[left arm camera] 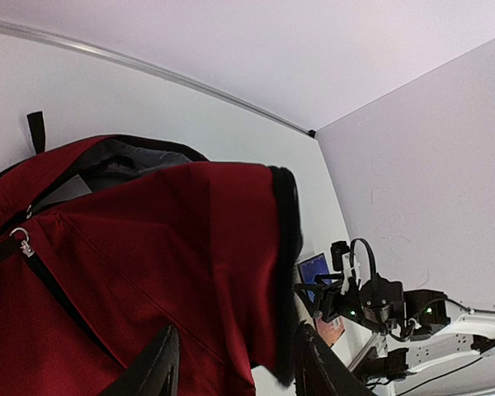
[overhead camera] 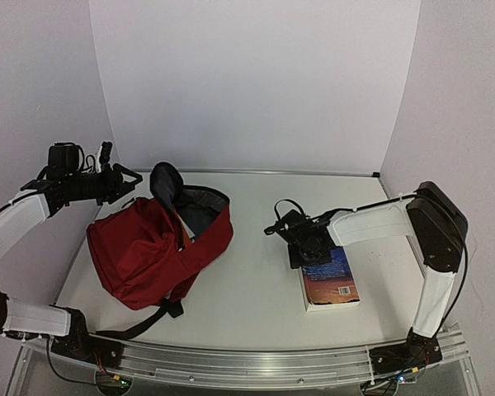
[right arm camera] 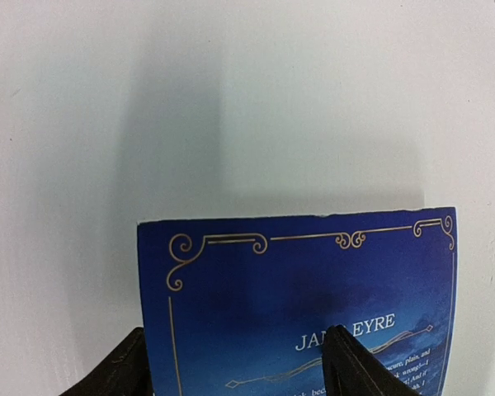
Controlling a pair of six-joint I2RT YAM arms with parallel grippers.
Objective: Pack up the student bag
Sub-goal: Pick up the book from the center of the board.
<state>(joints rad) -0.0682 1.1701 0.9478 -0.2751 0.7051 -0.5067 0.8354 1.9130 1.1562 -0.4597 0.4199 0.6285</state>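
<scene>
The student bag (overhead camera: 148, 247), dark red with black straps, lies on the left of the table with its grey-lined mouth (overhead camera: 200, 206) open toward the back. My left gripper (overhead camera: 134, 183) hovers over the bag's back left corner. In the left wrist view its jaws (left arm camera: 235, 367) stand apart and are open, with a red flap of the bag (left arm camera: 165, 247) hanging just beyond them. A blue "Jane Eyre" book (overhead camera: 334, 280) lies flat on the right. My right gripper (right arm camera: 239, 371) is open low over the book (right arm camera: 297, 289), with one finger off its left edge and the other over the cover.
White walls enclose the table on three sides. A metal rail (overhead camera: 247, 363) runs along the near edge. One black strap (overhead camera: 140, 326) of the bag trails toward that rail. From the left wrist view, the right arm (left arm camera: 379, 301) is seen past the flap.
</scene>
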